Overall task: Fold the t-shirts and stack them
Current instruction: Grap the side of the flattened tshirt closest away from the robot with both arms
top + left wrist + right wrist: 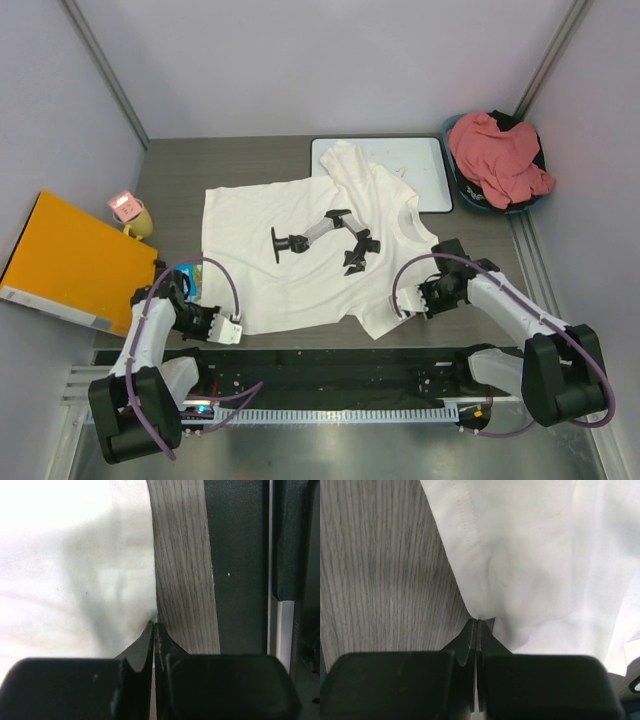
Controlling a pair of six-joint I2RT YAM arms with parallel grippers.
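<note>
The white t-shirt (300, 250), with a black print on it, lies spread on the wooden table (170, 170). One sleeve lies over the whiteboard (425, 170). My left gripper (232, 330) is shut at the shirt's near left corner; in the left wrist view its tips (154, 626) pinch the shirt's edge (75, 580). My right gripper (410, 300) is shut on the shirt's near right hem; in the right wrist view the cloth (520, 555) bunches at the tips (477, 621). The salmon t-shirt (497, 155) lies crumpled in a blue basket (470, 200) at the back right.
An orange folder (70, 260) lies at the left edge. A small pink and yellow object (130, 212) stands beside it. A small blue item (190, 287) sits by my left arm. A black rail (330, 365) runs along the near edge.
</note>
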